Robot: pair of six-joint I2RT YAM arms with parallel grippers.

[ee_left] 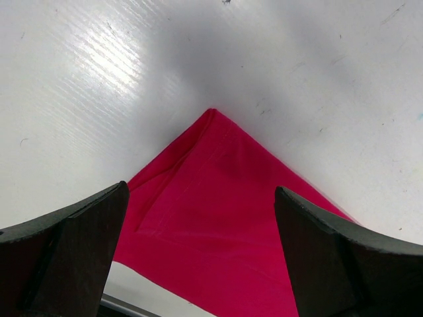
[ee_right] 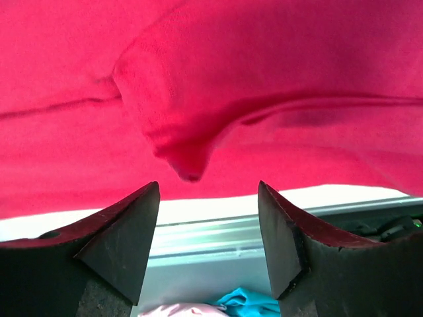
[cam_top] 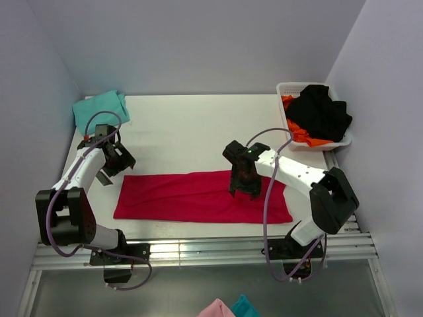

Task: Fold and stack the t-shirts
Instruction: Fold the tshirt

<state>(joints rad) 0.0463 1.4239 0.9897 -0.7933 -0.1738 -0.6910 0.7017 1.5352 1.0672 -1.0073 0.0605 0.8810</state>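
The crimson-red t-shirt (cam_top: 198, 197) lies flat on the white table as a long folded strip. My left gripper (cam_top: 112, 165) is open and empty just above the strip's far left corner; in the left wrist view that corner (ee_left: 218, 198) lies between the open fingers of the gripper (ee_left: 199, 191). My right gripper (cam_top: 244, 188) is open over the right part of the strip. In the right wrist view a small raised pucker of red cloth (ee_right: 188, 155) sits just ahead of that gripper (ee_right: 208, 188). The teal t-shirt (cam_top: 99, 109) lies folded at the back left corner.
A white basket (cam_top: 284, 89) at the back right holds black cloth (cam_top: 320, 112) and orange cloth (cam_top: 301, 132). The metal rail of the table's front edge (cam_top: 198, 249) runs close to the strip. Pink and teal cloth (cam_top: 228, 308) lie below the table's front.
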